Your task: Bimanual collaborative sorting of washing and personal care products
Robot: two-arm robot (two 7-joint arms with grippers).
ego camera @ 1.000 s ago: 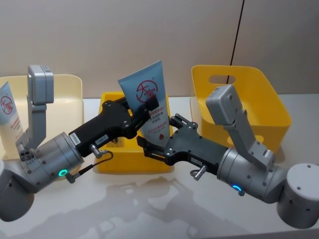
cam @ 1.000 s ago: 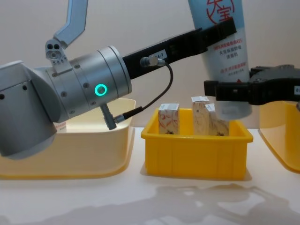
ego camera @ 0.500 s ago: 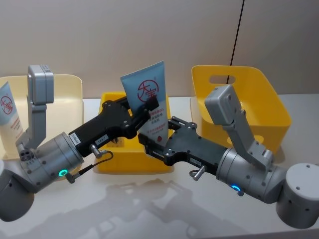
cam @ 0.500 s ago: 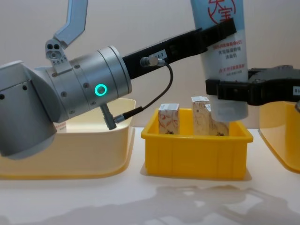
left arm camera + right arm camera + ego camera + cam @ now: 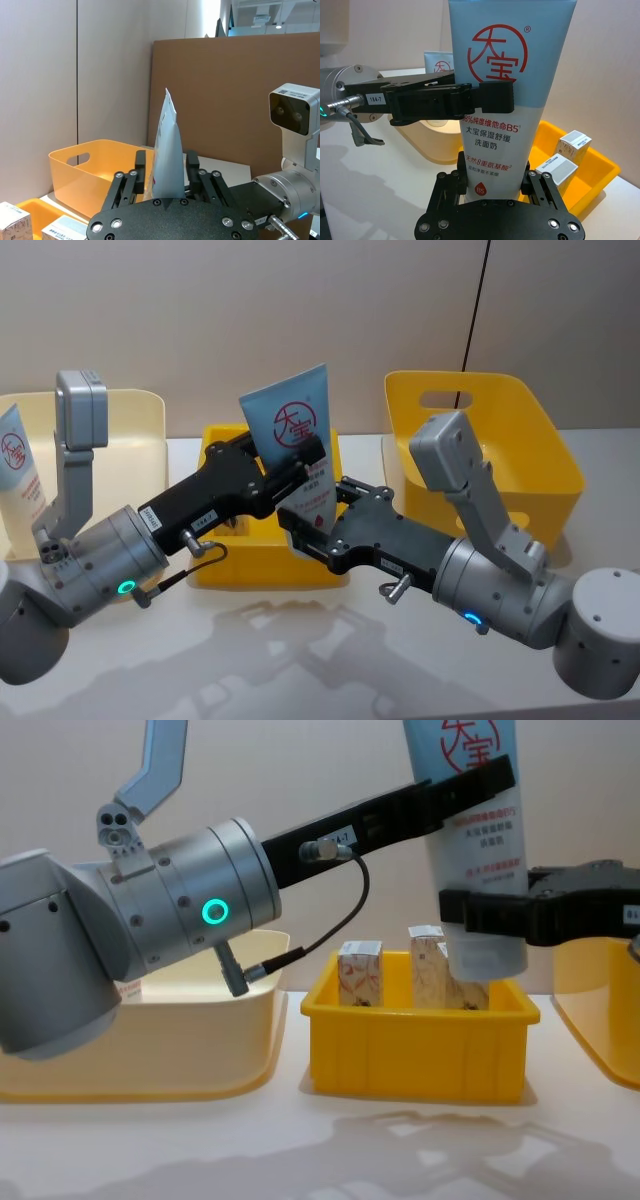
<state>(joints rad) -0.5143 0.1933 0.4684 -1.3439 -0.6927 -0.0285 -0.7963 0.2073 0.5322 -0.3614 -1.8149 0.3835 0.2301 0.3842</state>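
Tube (image 5: 292, 422): pale blue with the red circle logo, up in the air with the crimped end on top and a bit of a tilt. It hangs right over the small yellow tray (image 5: 415, 1045), which sits mid-desk (image 5: 300, 640) toward the far edge. It isn't touching the tray or the cartons (image 5: 360, 975) standing in it.
Left claw (image 5: 308, 455): around the flat middle of the tube, just under the logo, starting to open.
Right claw (image 5: 496, 172): lower down, closed in around the fat cap end. Only this claw looks snug against the tube to me.
Step (my guess): mid-air handover, left to right.
Doing it well: imo make sure the right squeeze is properly firm before the left opens any further. That tube body looks soft, so it'll probably squish and slide. Open the left claw all the way, then back it straight out along its own line so it doesn't drag the tube sideways. Keep the right wrist quiet until the left is clear.
Where it goes: the cream bin (image 5: 135, 425) at the far left corner has a second tube (image 5: 15, 465) standing in it, and the big yellow bin (image 5: 545, 465) is at the far right. Can't say which one this tube is meant for.
Watch out: the cartons are directly underneath, so a slip would likely knock them over.
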